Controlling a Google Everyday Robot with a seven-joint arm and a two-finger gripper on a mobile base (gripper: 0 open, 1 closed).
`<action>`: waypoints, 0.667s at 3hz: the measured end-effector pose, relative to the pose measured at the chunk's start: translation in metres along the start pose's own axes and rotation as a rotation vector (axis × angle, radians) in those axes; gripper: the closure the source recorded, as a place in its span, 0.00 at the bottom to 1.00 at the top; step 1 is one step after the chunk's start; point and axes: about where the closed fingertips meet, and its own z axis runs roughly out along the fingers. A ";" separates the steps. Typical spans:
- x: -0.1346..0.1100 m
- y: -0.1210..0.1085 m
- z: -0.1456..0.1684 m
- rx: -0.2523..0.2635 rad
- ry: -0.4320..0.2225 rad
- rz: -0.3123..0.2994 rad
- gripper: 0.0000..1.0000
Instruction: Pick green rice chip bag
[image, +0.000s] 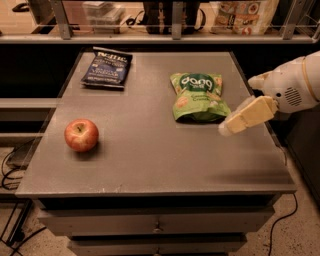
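The green rice chip bag lies flat on the grey table, right of centre towards the back, its white "dang" lettering facing up. My gripper comes in from the right on a white arm. Its pale fingers hang above the table just right of the bag's near right corner, close to it but apart. Nothing shows between the fingers.
A dark blue chip bag lies at the table's back left. A red apple sits at the front left. A shelf rail with goods behind it runs along the back. Drawers sit under the tabletop.
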 end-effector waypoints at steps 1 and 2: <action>0.001 0.003 0.019 -0.019 -0.010 0.018 0.00; -0.004 -0.020 0.058 0.030 -0.080 0.079 0.00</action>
